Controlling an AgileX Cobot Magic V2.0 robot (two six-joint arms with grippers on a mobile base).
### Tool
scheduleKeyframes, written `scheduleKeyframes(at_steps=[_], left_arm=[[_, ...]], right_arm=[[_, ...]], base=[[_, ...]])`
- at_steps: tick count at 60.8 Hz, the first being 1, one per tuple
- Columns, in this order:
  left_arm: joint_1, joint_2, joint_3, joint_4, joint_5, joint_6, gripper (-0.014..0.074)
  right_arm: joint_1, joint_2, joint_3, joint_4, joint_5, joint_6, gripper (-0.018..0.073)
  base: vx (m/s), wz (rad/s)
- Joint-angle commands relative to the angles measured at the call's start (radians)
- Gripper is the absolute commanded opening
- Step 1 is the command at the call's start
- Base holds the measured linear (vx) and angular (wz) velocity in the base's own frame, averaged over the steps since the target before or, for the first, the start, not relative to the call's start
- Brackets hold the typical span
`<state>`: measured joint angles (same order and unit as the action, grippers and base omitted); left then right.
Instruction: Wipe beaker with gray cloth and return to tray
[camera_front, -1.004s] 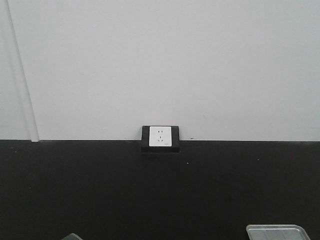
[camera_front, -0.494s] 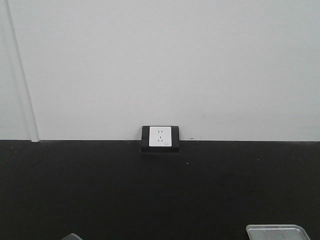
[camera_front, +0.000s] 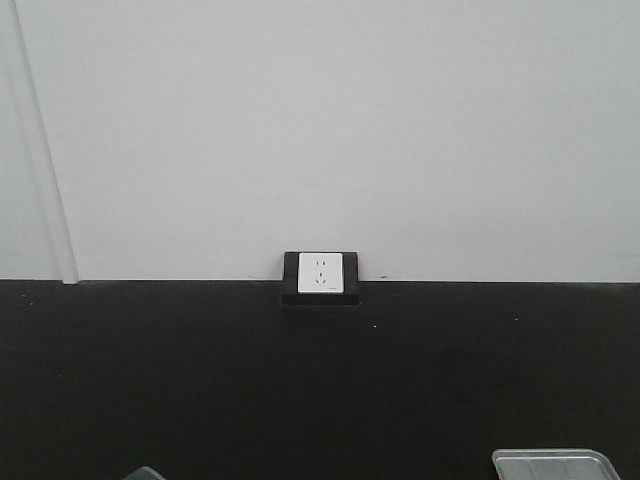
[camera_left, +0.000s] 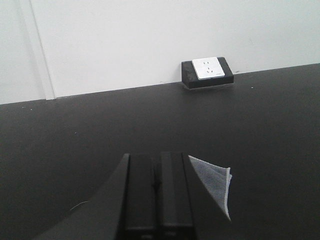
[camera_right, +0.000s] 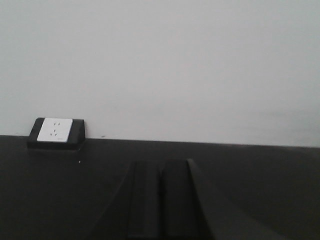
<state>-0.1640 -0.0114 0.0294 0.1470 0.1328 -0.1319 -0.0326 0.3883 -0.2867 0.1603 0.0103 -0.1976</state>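
Only the far rim of the tray (camera_front: 551, 463) is seen on the black worktop (camera_front: 320, 380); its contents are hidden; both jaws are pressed together

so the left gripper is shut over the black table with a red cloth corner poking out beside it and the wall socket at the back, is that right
Not quite: the cloth corner is pale gray, not red, as the left wrist view shows. The rest holds: the left gripper is shut over the black table, and the wall socket sits at the back.
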Motion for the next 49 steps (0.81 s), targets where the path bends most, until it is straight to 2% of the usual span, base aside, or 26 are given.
scheduleKeyframes(at_steps=[1,5,17,20,49], left_arm=[[0.003,-0.004,-0.006,-0.001,-0.078,-0.009,-0.0006],[0.003,-0.004,-0.006,-0.001,-0.078,-0.009,-0.0006],[0.003,-0.004,-0.006,-0.001,-0.078,-0.009,-0.0006],[0.003,-0.004,-0.006,-0.001,-0.078,-0.009,-0.0006],[0.003,-0.004,-0.006,-0.001,-0.076,-0.009,-0.0006]], right_arm=[[-0.006,-0.043,0.059,-0.16,-0.073,0.178,-0.0005],[-0.006,-0.111,0.148,-0.191,-0.073,0.234,-0.0005],[-0.006,-0.358,0.336,-0.166,-0.073,0.233,-0.0005],[-0.006,-0.423,0.331,-0.16,-0.01,0.232,-0.0005],[-0.006,-0.398,0.332,-0.16,-0.017,0.232,-0.0005]], base=[[0.0,0.0],[0.0,0.0],[0.0,0.0],[0.0,0.0],[0.0,0.0]])
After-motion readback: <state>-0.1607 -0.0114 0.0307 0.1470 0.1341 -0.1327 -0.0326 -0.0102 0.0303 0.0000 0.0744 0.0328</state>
